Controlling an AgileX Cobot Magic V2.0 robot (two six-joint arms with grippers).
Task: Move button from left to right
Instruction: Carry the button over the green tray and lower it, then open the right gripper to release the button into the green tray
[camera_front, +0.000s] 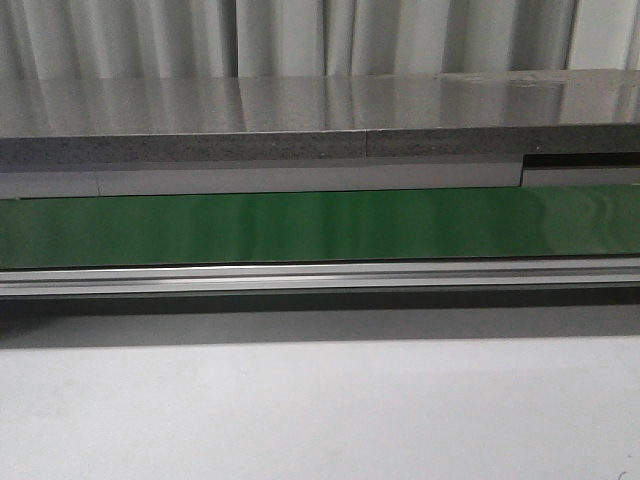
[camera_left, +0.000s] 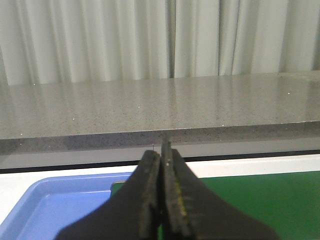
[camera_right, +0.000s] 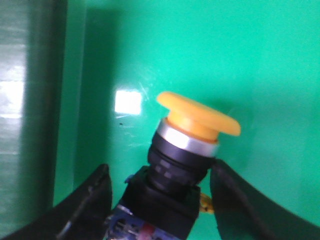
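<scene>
The button (camera_right: 185, 160) is gripped between the right tool's (camera_right: 160, 197) fingers; the left tool (camera_left: 161, 200) is pressed together.

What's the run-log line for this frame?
left end effector: shut, empty, above blue tray | right end effector: closed around button | surface: green belt

Button (camera_right: 185, 160): push-button switch seen only in the right wrist view. Round yellow mushroom cap, tilted, above a silver collar ring and a black ribbed neck. Black blocky body below, with a small yellow tab at one side and blue and red bits at its base. Stands over a bright green surface, between two dark prongs, gripped by both.
</scene>
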